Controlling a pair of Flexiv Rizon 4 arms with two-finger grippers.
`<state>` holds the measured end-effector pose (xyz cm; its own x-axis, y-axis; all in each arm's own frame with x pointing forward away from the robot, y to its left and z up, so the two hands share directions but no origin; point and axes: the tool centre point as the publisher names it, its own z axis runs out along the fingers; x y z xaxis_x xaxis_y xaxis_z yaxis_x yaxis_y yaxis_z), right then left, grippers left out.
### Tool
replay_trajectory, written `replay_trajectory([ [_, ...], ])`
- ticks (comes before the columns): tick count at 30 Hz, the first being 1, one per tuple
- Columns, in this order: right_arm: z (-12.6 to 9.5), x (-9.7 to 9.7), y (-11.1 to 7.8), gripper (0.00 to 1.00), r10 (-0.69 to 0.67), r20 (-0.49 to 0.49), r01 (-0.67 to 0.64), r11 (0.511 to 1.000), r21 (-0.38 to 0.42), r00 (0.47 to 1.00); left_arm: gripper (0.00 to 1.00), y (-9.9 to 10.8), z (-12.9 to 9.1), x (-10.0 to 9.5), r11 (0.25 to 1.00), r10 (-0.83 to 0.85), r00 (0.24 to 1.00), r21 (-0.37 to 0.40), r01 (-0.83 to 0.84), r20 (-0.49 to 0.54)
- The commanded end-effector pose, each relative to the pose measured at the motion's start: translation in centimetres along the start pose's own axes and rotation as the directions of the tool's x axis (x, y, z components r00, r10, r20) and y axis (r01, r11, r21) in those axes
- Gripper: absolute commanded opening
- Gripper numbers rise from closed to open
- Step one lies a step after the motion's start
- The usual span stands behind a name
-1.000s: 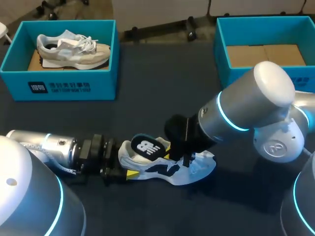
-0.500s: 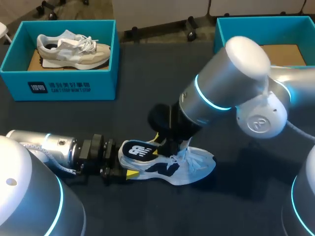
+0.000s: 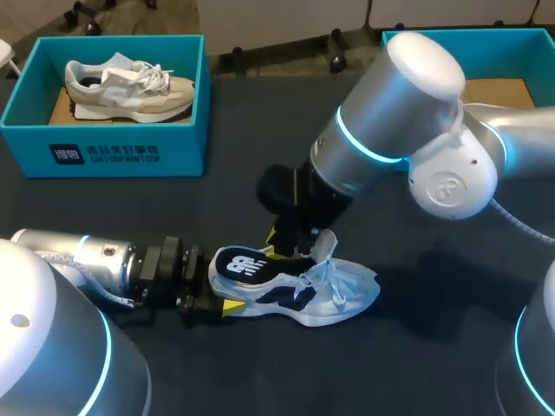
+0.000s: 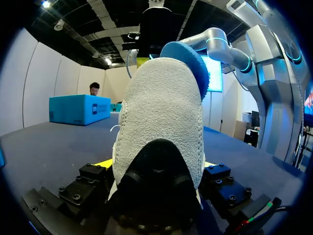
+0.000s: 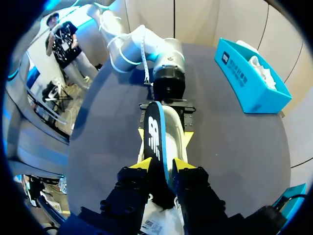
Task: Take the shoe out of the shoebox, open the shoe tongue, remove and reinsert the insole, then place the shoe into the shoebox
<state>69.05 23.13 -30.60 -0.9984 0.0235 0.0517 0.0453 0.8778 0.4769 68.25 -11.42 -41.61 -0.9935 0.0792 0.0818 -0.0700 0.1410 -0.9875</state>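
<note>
A white and pale blue shoe (image 3: pixel 334 290) lies on its sole at the middle of the dark table, heel toward my left arm. My left gripper (image 3: pixel 221 303) is shut on the shoe's heel (image 4: pixel 164 112), one finger on each side. A dark blue insole (image 3: pixel 241 265) with a white logo sticks up out of the heel opening. My right gripper (image 3: pixel 282 245) comes down from above and is closing on the insole (image 5: pixel 154 129), whose edge sits between its yellow fingertips (image 5: pixel 142 166). In the left wrist view the insole (image 4: pixel 188 58) rises behind the heel.
A teal shoebox (image 3: pixel 104 152) at the back left holds a second, beige shoe (image 3: pixel 130 87). Another teal shoebox (image 3: pixel 388 78) at the back right shows only its cardboard floor. My right arm's elbow hangs over the table in front of that box.
My right gripper has moved left from the shoe's tongue to the heel opening and is closing on the insole. The insole has tipped lower. Left gripper and shoe have stayed put.
</note>
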Motion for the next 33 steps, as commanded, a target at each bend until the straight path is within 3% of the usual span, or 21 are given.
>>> replay_trajectory([
  [1,1.3,-0.8,0.2,0.02,0.001,-0.070,-0.002,1.000,-0.010,0.998,0.00,0.0,0.1,-0.1,1.000,0.000,1.000,0.001,0.000,0.001],
  [6,1.6,-0.7,0.3,0.00,0.000,-0.115,-0.001,1.000,-0.007,0.993,0.00,0.0,0.1,-0.1,1.000,0.000,1.000,0.001,0.000,0.001],
  [14,-1.8,-0.1,0.3,0.00,0.017,-0.085,-0.017,1.000,0.009,0.996,0.00,0.0,0.1,-0.1,1.000,0.000,1.000,0.001,0.000,0.001],
  [21,-4.5,0.0,1.5,0.00,-0.012,-0.072,0.012,1.000,-0.004,0.997,0.00,0.0,0.1,-0.1,1.000,0.000,1.000,0.001,0.000,0.001],
  [23,-4.7,0.0,2.1,0.47,-0.020,-0.074,0.021,1.000,0.005,0.997,0.00,0.0,0.1,-0.1,1.000,0.000,1.000,0.001,0.000,0.001],
  [25,-4.5,0.0,2.5,0.72,-0.035,-0.079,0.035,0.999,0.008,0.996,0.00,0.0,0.1,-0.1,1.000,0.000,1.000,0.001,0.000,0.001],
  [27,-4.0,0.0,2.7,0.71,-0.047,-0.088,0.047,0.999,-0.004,0.995,0.00,0.0,0.1,-0.1,1.000,0.000,1.000,0.001,0.000,0.001],
  [33,-2.0,-0.6,2.4,0.53,-0.034,-0.115,0.034,0.999,-0.005,0.993,0.00,0.0,0.1,-0.1,1.000,0.000,1.000,0.001,0.000,0.001],
])
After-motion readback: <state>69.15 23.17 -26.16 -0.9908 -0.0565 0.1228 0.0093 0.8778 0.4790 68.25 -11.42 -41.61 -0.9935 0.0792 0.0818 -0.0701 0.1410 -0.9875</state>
